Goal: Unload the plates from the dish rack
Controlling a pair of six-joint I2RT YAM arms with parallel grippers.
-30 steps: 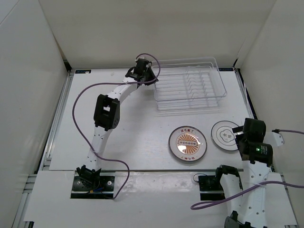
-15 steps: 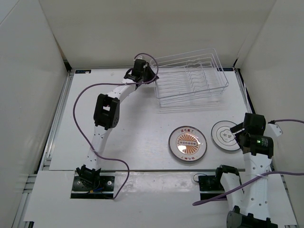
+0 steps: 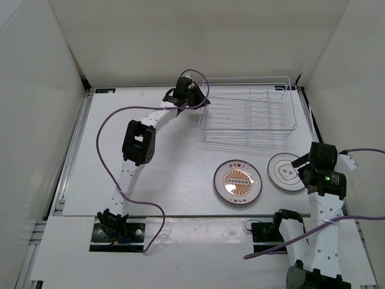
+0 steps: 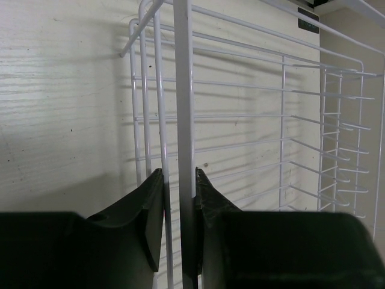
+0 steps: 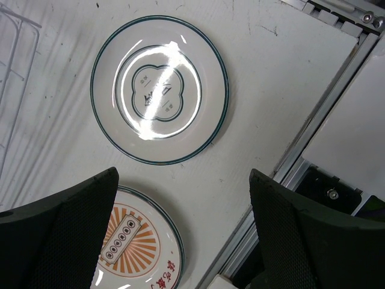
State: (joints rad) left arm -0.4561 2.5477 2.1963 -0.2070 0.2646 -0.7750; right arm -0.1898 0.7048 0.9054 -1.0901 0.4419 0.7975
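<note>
**Top external view.** The rectangular white wire dish rack (image 3: 249, 111) stood on the white table (image 3: 174, 162), in the upper right of centre. The left gripper (image 3: 195, 96) met the rack's left edge. Both plates lay flat on the table lower in the frame, apart from the rack. These were the round plate with an orange sunburst centre and dark patterned rim (image 3: 237, 182) and, just to its right, the round white plate with thin dark rings (image 3: 286, 171). The right gripper (image 3: 302, 164) hung over the white plate's right edge.

**Left wrist view.** The left gripper (image 4: 179, 186) was clamped on two side-by-side white wires of the rack (image 4: 183, 90).

**Right wrist view.** The right gripper (image 5: 183, 229) was spread wide and held nothing. The white plate (image 5: 159, 90) lay at upper centre, and the orange plate (image 5: 135, 241) lay at the lower left.
</note>
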